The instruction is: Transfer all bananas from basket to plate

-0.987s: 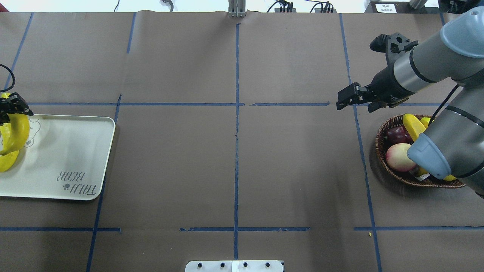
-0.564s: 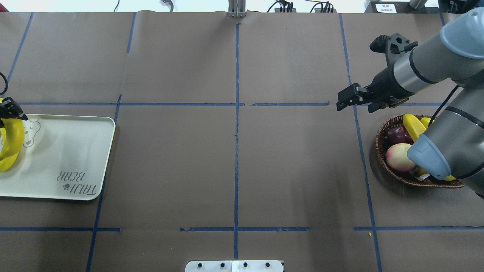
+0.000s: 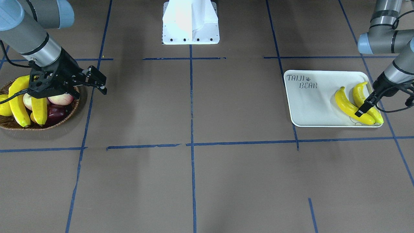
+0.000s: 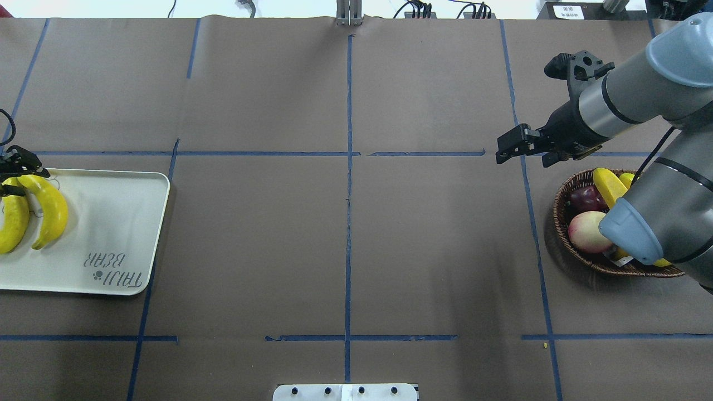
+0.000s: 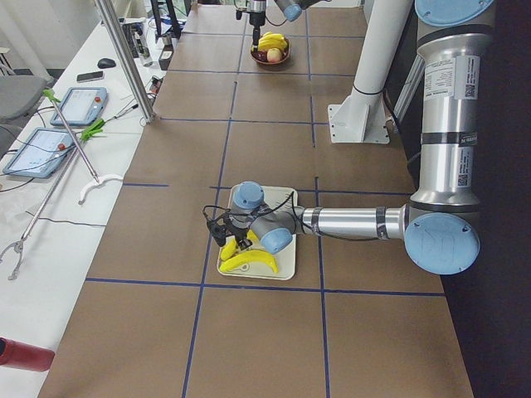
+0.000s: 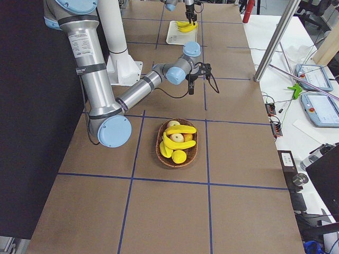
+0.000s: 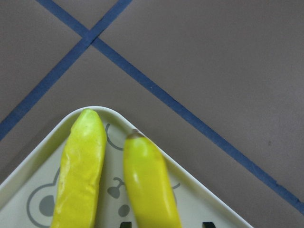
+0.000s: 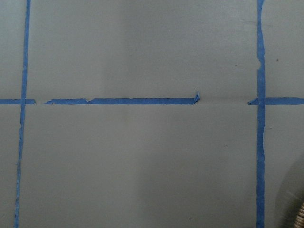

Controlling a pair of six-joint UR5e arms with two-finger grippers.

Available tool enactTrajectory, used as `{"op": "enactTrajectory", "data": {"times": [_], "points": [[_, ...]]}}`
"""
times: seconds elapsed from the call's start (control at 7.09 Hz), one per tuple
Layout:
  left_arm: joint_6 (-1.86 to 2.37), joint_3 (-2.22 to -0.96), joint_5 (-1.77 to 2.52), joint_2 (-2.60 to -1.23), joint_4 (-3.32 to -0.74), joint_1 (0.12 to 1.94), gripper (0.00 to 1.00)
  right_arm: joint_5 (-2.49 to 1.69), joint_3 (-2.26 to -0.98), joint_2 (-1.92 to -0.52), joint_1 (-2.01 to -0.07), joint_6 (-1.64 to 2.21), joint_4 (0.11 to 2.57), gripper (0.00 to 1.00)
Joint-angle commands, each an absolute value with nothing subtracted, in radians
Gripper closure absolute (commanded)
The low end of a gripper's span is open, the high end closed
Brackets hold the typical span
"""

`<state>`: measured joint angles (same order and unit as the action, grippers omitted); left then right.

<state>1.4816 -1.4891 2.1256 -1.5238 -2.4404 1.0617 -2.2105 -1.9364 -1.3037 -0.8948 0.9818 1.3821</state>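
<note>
The off-white plate (image 4: 111,223) lies at the table's left end with two bananas side by side on it, one inner (image 4: 53,211) and one outer (image 4: 12,223). My left gripper (image 4: 19,178) stands open, low over the inner banana's blunt end (image 7: 142,161). At the right end, the wicker basket (image 3: 69,116) holds two more bananas (image 3: 16,100) (image 3: 39,110) among other fruit. My right gripper (image 3: 98,81) is open and empty. It hovers above bare table just beyond the basket's inner edge.
A peach (image 4: 587,231), a dark red fruit (image 4: 582,197) and a round yellow fruit (image 3: 3,105) share the basket. The white robot base (image 3: 190,22) stands at mid-table on the robot's side. Blue tape lines cross the brown table.
The banana that hung from my left gripper now lies on the plate beside the other one, and the gripper has let go. The right arm has hardly moved.
</note>
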Motion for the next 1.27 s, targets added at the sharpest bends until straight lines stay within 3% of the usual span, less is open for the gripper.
{"op": "enactTrajectory", "data": {"times": [0.0,0.28,0.42,0.85,1.13], "points": [[1.45,-1.569,2.207,-1.494,-2.439,1.061,0.0,-2.21,-1.936,-1.304,-0.908,0.98,1.385,0.01],[1.45,-1.673,2.345,-1.509,-2.428,1.088,0.0,-2.209,-1.969,-1.321,-0.966,0.787,1.559,0.01],[1.45,-1.692,2.336,-1.532,-2.43,1.083,0.0,-2.204,-2.014,-1.394,-1.001,0.64,1.603,0.01],[1.451,-1.703,2.295,-1.551,-2.43,1.075,0.0,-2.183,-2.077,-1.743,-1.089,0.403,1.41,0.01],[1.454,-1.703,2.296,-1.551,-2.43,1.069,0.0,-2.171,-2.022,-1.81,-1.094,0.406,1.312,0.02]]}}
